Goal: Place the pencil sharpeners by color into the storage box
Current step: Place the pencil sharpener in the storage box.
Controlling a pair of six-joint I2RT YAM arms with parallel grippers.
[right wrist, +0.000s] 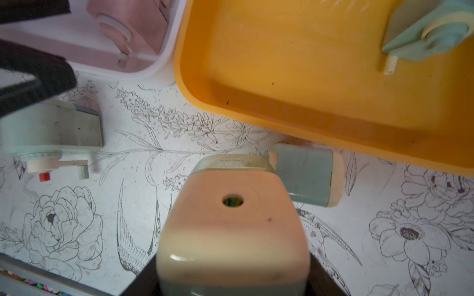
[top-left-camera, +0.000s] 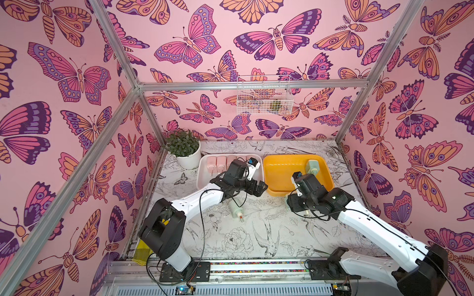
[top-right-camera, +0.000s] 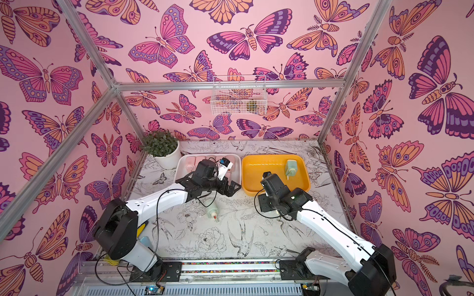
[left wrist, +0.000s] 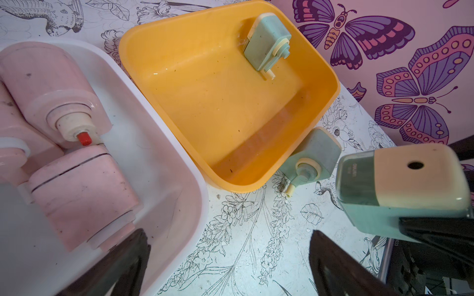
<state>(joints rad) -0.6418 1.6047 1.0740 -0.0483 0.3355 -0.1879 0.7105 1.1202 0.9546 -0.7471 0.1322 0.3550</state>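
white tray point(top-left-camera: 199, 176): holds the pink sharpeners point(top-left-camera: 221, 162), a row along its far side and more lying nearer, partly hidden under the left arm
yellow tray point(top-left-camera: 282, 176): holds one green sharpener point(top-left-camera: 312, 166) near its far right corner, crank end toward the near side
right gripper point(right wrist: 230, 276): closed on a second green sharpener point(right wrist: 230, 223), cream pencil-hole face outward, held above the bench point(top-left-camera: 256, 230) just in front of the yellow tray
left gripper point(left wrist: 228, 232): jaws wide apart, nothing between them, over the near right corner of the white tray
on the bench: a third green sharpener point(right wrist: 305, 174) lies just beside the yellow tray's near wall; a fourth green sharpener point(top-left-camera: 235, 210), red-tipped crank, lies on its side mid-bench
wire basket point(top-left-camera: 264, 94): hangs on the back wall, something greenish inside, cannot tell what
white pot point(top-left-camera: 189, 160): leafy plant, far left of the bench, beside the white tray
writing: a small printed mark on the held sharpener's dark window, too small to read
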